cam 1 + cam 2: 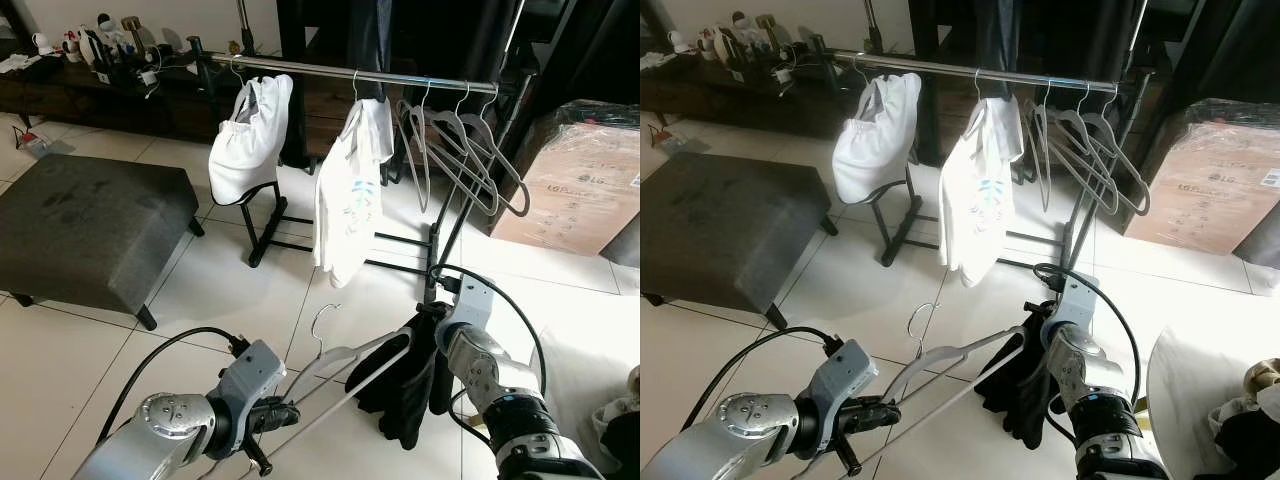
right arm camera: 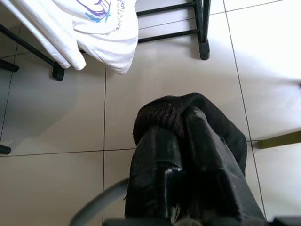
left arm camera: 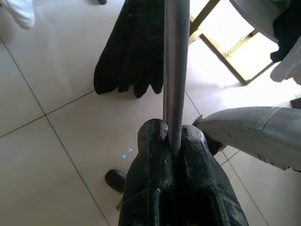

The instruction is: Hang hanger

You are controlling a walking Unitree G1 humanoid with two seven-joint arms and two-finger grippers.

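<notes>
A: Where is the hanger [image 1: 345,360] now?
B: It is hanging low over the floor, before the rail [image 1: 380,76]. The left gripper [image 3: 174,141] is pinching its bar; the right gripper [image 2: 181,127] is squeezing the black cloth [image 1: 405,385].

The glossy white tiled floor [image 1: 250,290] reflects light, while the dark grey upholstered ottoman [image 1: 90,225] at nine o'clock looks matt and cloth-covered. The shiny chrome metal rail [image 1: 400,78] at twelve o'clock carries smooth grey plastic hangers [image 1: 460,150]. The black knitted garment [image 2: 164,117] looks soft and ribbed.
</notes>
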